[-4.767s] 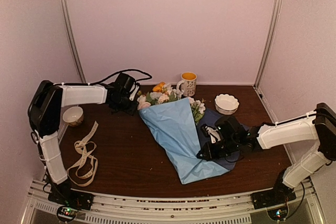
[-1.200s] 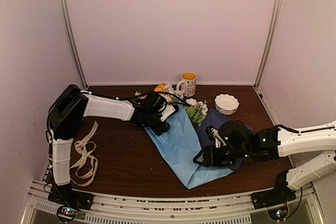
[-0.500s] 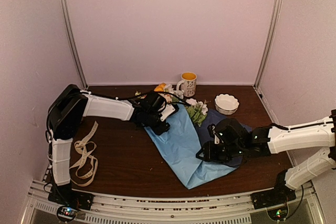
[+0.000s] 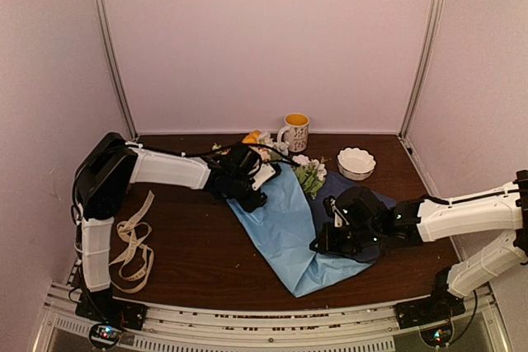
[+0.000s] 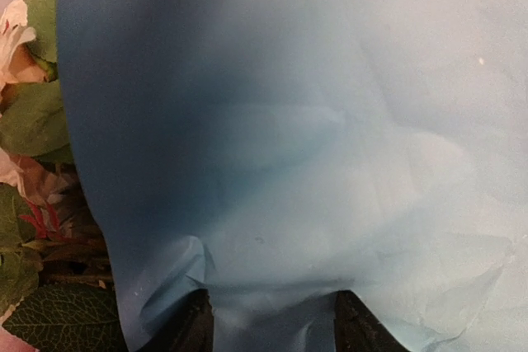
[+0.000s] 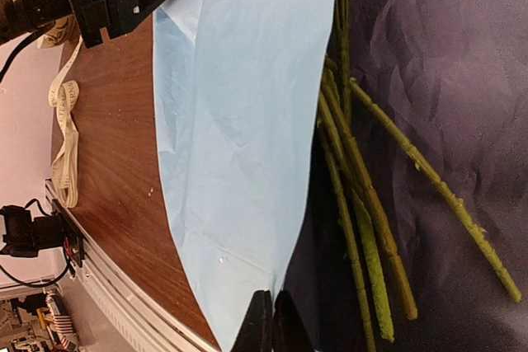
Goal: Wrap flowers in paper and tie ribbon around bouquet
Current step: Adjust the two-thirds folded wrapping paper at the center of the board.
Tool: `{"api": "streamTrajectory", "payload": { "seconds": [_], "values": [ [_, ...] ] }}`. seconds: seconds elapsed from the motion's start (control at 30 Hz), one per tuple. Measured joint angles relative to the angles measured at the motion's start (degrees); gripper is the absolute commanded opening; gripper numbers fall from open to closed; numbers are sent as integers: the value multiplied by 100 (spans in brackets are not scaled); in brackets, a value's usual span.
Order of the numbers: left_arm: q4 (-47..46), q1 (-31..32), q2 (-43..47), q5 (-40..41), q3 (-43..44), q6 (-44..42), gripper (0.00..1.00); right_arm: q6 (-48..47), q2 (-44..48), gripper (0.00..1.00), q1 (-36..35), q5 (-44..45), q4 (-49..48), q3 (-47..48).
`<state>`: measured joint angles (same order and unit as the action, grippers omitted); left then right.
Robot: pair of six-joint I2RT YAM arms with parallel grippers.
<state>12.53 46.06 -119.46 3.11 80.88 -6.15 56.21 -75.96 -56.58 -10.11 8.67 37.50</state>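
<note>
Item: bouquet wrap, in progress. Right gripper: fingers pressed together at the near edge of the paper, apparently pinching the thin sheet where its light blue flap meets the navy underside. Left gripper: fingers spread, with the paper lying across the gap between them; it looks more like a hold-down than a grip. In the overhead view this gripper sits on the sheet's upper corner. The flowers: blooms and leaves lie just beside the left gripper, spilling past the paper's top edge. The long green stems lie partly bare on the navy face, directly ahead of the right fingertips and to their right. The light blue flap runs ahead and to the left of those fingertips, and it covers part of the stems, leaving their lower ends bare. The ribbon: a loose cream loop on the table, well apart from both grippers and nearest the left arm's base. Bystanders, both beyond the blooms: a mug and a white bowl. Status, by judgement: the flowers are laid on the sheet and one flap is folded over part of the stems. The cone is not closed, since the lower stems are exposed and the navy side lies flat. Outstanding: bring the paper fully over and around the stems, gather the narrow end, fetch the ribbon, and tie it. Roughly the first third is done.
</note>
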Motion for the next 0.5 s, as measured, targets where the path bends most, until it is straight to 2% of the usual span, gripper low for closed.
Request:
{"api": "streamTrajectory", "payload": {
  "seconds": [0.23, 0.5],
  "values": [
    [105, -55, 262, 348, 37, -136, 62, -37, 7, 0, 7, 0, 31, -125],
    [203, -645, 387, 721, 216, -151, 62, -39, 59, 0, 9, 0, 70, -251]
  ]
}}
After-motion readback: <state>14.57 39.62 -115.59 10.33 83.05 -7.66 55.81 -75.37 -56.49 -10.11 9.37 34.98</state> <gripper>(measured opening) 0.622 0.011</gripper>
